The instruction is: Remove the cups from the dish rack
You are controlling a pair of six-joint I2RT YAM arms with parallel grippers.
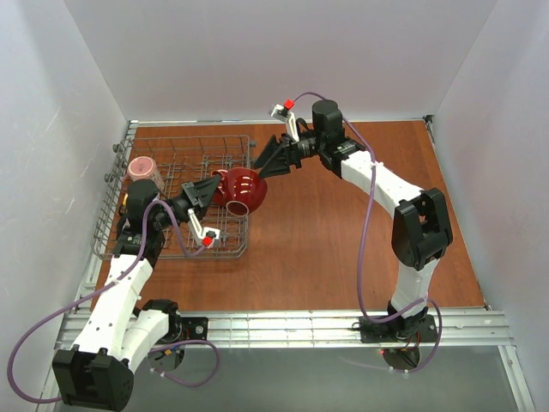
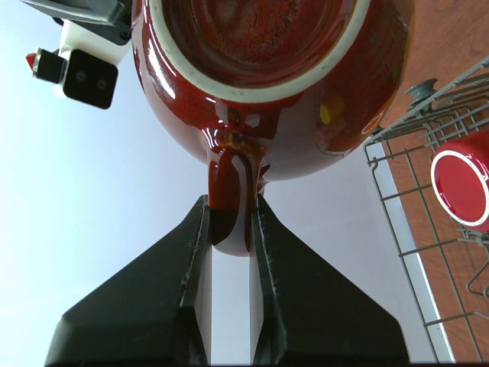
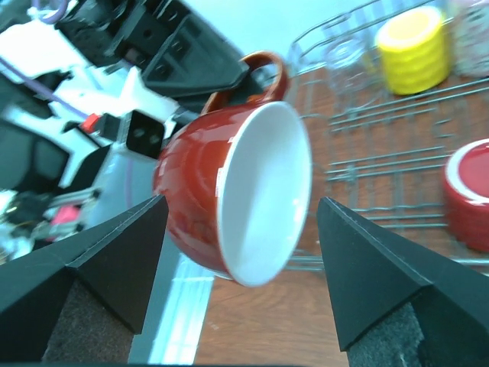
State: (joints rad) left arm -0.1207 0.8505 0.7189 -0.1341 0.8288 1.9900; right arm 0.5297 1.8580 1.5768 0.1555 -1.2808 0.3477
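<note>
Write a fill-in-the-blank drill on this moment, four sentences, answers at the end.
1. The left gripper holds the dark red mug by its ____.
2. The right gripper is ____, with both its fingers still short of the dark red mug.
3. The inside of the dark red mug is ____.
4. Of the mugs in the rack, the ribbed one is ____.
Answers: handle; open; white; yellow.

Four mugs [image 3: 191, 199], one tumbler [image 3: 341, 55], one dish rack [image 1: 230, 243].
</note>
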